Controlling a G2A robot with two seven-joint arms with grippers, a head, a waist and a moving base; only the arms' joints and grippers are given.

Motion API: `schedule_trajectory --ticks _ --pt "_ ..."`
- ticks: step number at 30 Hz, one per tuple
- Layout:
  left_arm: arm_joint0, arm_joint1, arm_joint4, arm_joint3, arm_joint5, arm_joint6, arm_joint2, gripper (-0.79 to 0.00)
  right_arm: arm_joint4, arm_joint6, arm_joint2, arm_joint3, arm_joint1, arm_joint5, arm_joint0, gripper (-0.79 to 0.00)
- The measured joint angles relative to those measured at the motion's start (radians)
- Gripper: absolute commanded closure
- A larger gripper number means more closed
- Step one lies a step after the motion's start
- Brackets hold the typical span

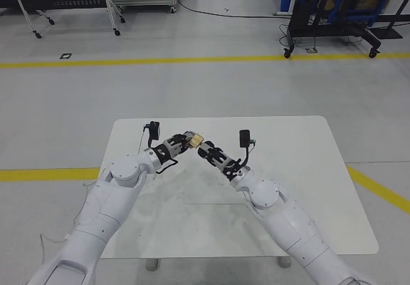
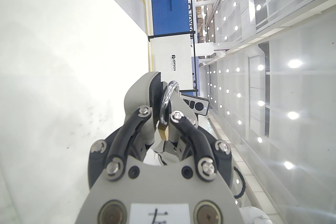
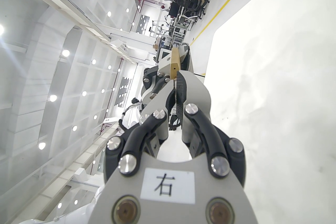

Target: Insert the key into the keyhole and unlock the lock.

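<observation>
1. We see the left hand (image 2: 168, 100) pressed together on the lock (image 2: 164, 131). The silver shackle (image 2: 170, 93) rises between its pads, and the brass body shows nearer the palm.
2. From above, the lock sits at the tip of the left hand. It is held in the air over the far middle of the white bench (image 1: 297, 214), apart from the surface.
3. The right hand (image 3: 175, 87) is closed tight on the key (image 3: 173, 84), which we see edge-on as a thin metal strip between its pads.
4. The lock's brass body lies just beyond the right hand's tips, in line with them. The key's tip meets the lock's end face, but we cannot tell how deep it sits.
5. The two hands meet tip to tip above the bench, their arms angled in from either side.
</observation>
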Motion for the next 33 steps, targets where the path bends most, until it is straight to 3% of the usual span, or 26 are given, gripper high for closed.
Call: schedule_trajectory --ticks 1,2,16,17,18,21,28,33 --pt "0.001 0.000 0.002 -0.001 -0.002 -0.002 -0.001 0.000 0.003 0.004 0.001 0.003 -0.001 -0.002 0.002 -0.339" --pt "0.001 0.000 0.003 -0.001 -0.004 -0.004 -0.002 0.000 0.007 0.007 0.002 0.005 -0.002 -0.004 0.003 -0.782" --pt "0.009 -0.006 -0.045 0.004 -0.017 0.013 -0.031 0.000 0.028 0.009 0.014 0.009 -0.005 -0.043 -0.001 -0.785" --pt "0.009 -0.007 -0.048 0.003 -0.025 0.015 -0.032 0.000 0.032 0.013 0.013 0.005 -0.005 -0.044 -0.004 -0.665" --pt "0.011 -0.007 -0.053 0.003 -0.036 0.016 -0.035 0.000 0.056 0.030 0.017 -0.006 -0.006 -0.051 -0.013 -0.388" --pt "0.014 -0.009 -0.071 0.004 -0.063 0.013 -0.043 0.000 0.177 0.105 0.041 -0.017 -0.006 -0.058 -0.030 -0.191" --pt "0.014 -0.013 -0.110 0.011 -0.094 -0.028 -0.051 0.000 0.318 0.232 0.061 0.010 -0.008 -0.047 -0.029 -0.022" --pt "0.013 -0.015 -0.124 0.016 -0.112 -0.058 -0.056 0.000 0.396 0.285 0.057 0.038 -0.016 -0.034 -0.010 0.000"
